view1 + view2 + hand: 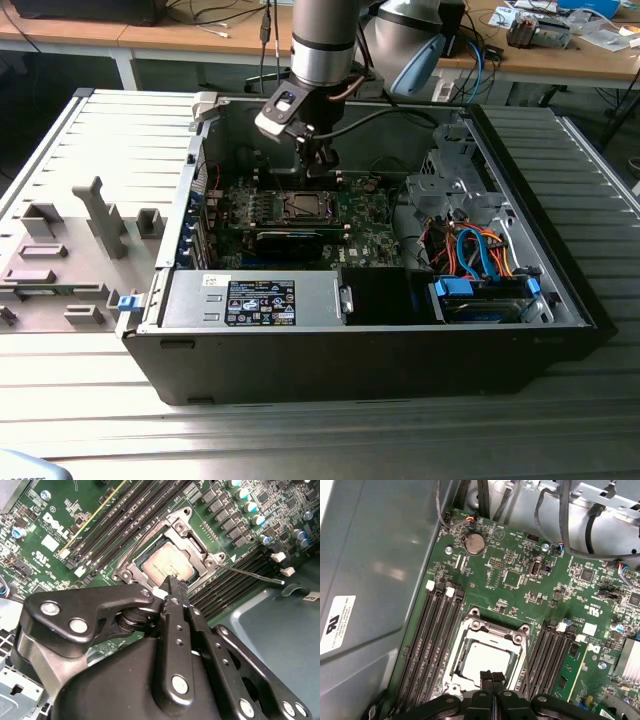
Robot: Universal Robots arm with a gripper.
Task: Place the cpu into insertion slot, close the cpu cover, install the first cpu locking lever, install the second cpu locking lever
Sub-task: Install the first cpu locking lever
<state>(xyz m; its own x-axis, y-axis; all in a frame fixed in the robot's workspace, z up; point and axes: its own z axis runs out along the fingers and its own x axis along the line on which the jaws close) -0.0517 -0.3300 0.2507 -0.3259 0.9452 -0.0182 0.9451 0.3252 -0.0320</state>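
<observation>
On the exterior view's left a grey fixture tray (60, 260) lies on the ribbed metal table (300, 440), just beside an open computer case (370, 360). Along the case's near wall sits the power supply (250, 300), and behind it a long black card (290, 240) stands on the green motherboard.

The arm comes down into the middle of the case. Its gripper (320, 165) hangs just over the socket area. In both wrist views the gripper (172, 586) (490, 677) has its two fingers pressed together, with nothing visible between them. The tips are at the near edge of the socket, and whether they touch the metal cannot be told.

The cpu (167, 565) (485, 662) lies flat in the insertion slot (461, 652), its dull silver top facing up. The cpu cover (200, 547) (492, 630) lies down over it, with the square opening framing the chip.

In the second wrist view a thin locking lever (250, 573) juts out from the cover's corner, angled across the neighbouring memory slots (130, 510) rather than tucked against the frame. Memory slots (427, 645) run along both sides of the socket. A coin cell battery (474, 543) sits further up the board.

On the exterior view's right a drive cage (445, 185) stands above a bundle of orange and blue cables (480, 250).
</observation>
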